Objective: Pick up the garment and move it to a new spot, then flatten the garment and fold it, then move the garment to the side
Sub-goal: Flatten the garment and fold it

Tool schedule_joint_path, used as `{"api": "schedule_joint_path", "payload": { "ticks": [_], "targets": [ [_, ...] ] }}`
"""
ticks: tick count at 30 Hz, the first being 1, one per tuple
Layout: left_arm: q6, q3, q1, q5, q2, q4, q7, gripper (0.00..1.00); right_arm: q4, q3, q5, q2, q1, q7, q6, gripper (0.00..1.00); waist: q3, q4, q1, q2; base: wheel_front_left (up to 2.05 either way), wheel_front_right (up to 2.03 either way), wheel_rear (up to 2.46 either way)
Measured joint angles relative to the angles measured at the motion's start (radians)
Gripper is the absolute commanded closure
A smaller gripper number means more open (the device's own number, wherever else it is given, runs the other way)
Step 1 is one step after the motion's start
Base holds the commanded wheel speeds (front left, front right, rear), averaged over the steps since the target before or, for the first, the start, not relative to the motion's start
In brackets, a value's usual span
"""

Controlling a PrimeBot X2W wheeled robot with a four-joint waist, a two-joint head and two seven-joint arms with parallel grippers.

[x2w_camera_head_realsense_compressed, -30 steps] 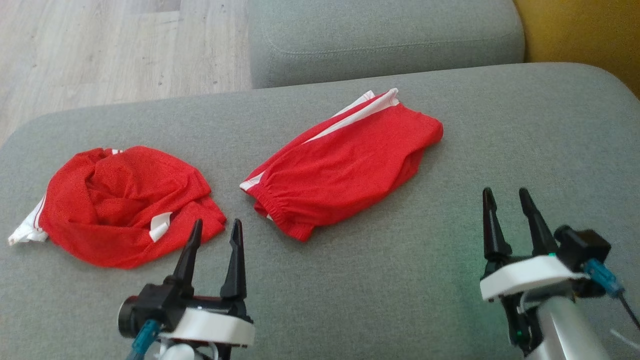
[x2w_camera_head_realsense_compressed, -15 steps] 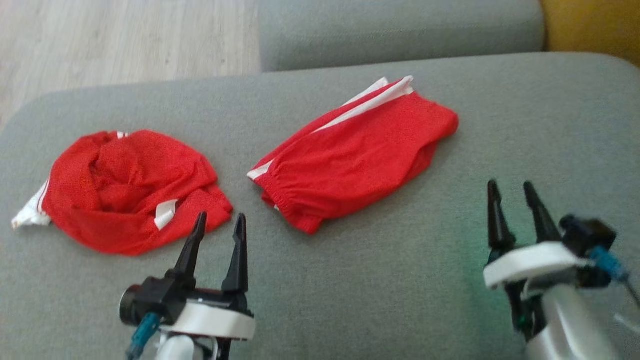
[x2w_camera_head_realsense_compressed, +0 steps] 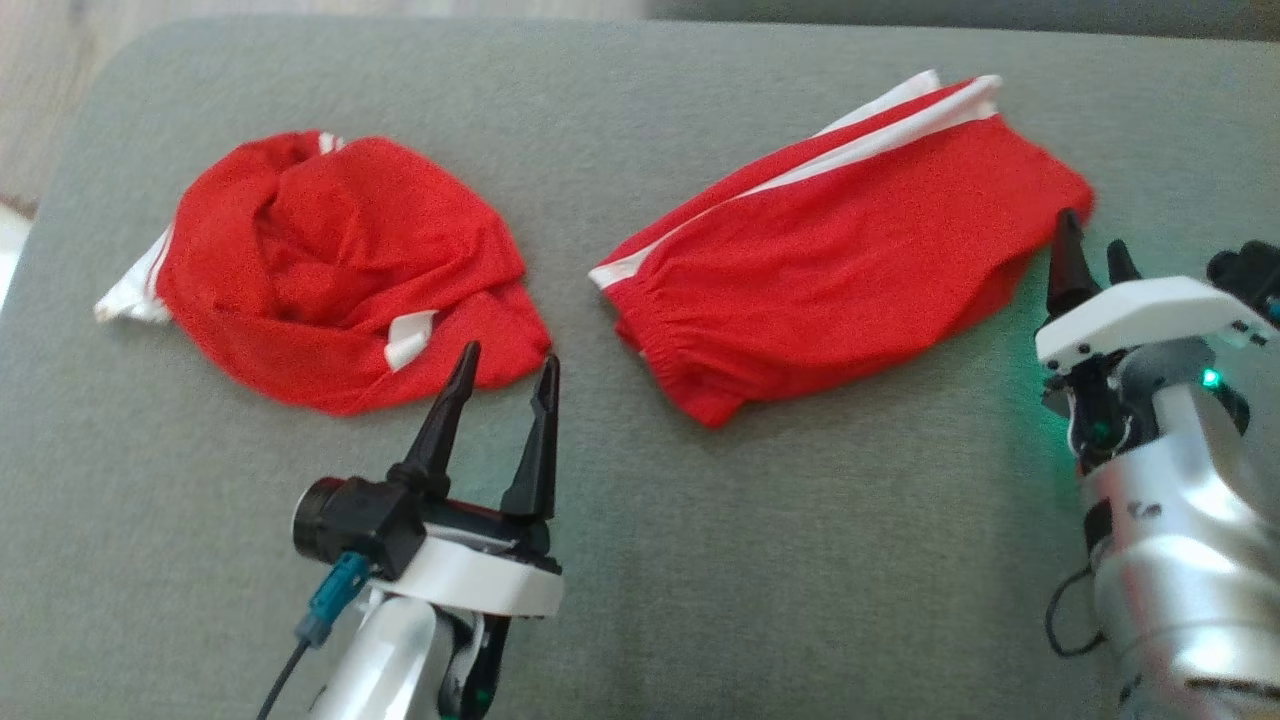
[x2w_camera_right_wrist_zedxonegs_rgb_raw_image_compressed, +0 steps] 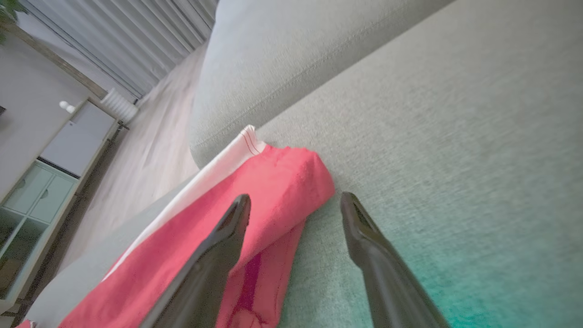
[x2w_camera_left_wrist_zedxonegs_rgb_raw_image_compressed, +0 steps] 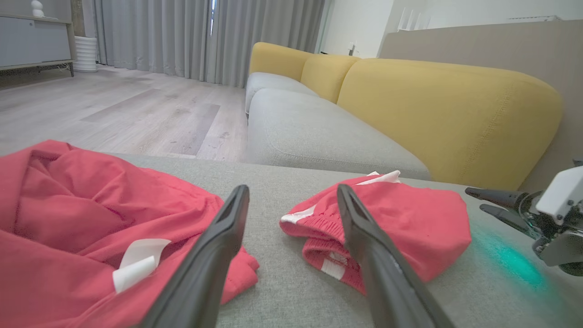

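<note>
The crumpled red garment (x2w_camera_head_realsense_compressed: 340, 265) is found just beyond the left gripper (x2w_camera_head_realsense_compressed: 510, 352), whose fingers are spread and empty. The folded red garment (x2w_camera_head_realsense_compressed: 850, 260) is seen with its end just beside the right gripper (x2w_camera_head_realsense_compressed: 1093, 230), likewise spread. Both are laid on a grey cushion (x2w_camera_head_realsense_compressed: 800, 560); a wooden floor (x2w_camera_left_wrist_zedxonegs_rgb_raw_image_compressed: 114, 105) is noted beyond.

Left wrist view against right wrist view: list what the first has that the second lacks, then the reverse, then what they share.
Left wrist view's own: the yellow backrest and the open left end effector.
Right wrist view's own: the glass cabinet doors at lower left.
Shared: the folded red garment with its white stripe, the grey cushion it lies on, the curtains, and the right end effector, open, at the garment's far corner.
</note>
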Motion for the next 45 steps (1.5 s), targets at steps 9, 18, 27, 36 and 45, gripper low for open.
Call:
{"api": "schedule_joint_path", "payload": {
  "ticks": [9, 18, 27, 36, 45],
  "targets": [
    [0.018, -0.054, -0.031, -0.029, -0.001, -0.002, 0.000, 0.00, 0.322, -0.196, -0.227, -0.060, -0.192, 0.016, 0.000, 0.00, 0.059, 0.095, -0.0003, 0.0000, 0.00, 0.00, 0.00],
    [0.032, -0.062, -0.038, -0.042, -0.001, -0.002, 0.000, 0.00, 0.382, -0.252, -0.375, -0.074, -0.260, 0.066, 0.000, 0.58, 0.073, 0.116, -0.0002, 0.0000, 0.00, 0.00, 0.00],
    [0.034, -0.062, -0.047, -0.043, -0.001, 0.002, 0.000, 0.00, 0.398, -0.243, -0.423, -0.048, -0.262, -0.001, 0.000, 1.00, 0.068, 0.095, -0.0001, 0.0000, 0.00, 0.00, 0.00],
    [0.034, -0.047, -0.033, -0.043, -0.001, 0.010, 0.000, 0.00, 0.391, -0.244, -0.392, -0.022, -0.203, -0.168, 0.000, 1.00, 0.017, 0.037, -0.0002, 0.0000, 0.00, 0.00, 0.00],
    [0.025, -0.016, 0.020, -0.041, -0.001, 0.008, 0.000, 0.00, 0.287, -0.302, -0.275, -0.015, -0.071, -0.225, 0.000, 1.00, -0.037, -0.071, -0.0003, 0.0000, 0.00, 0.00, 0.00]
  ]
}}
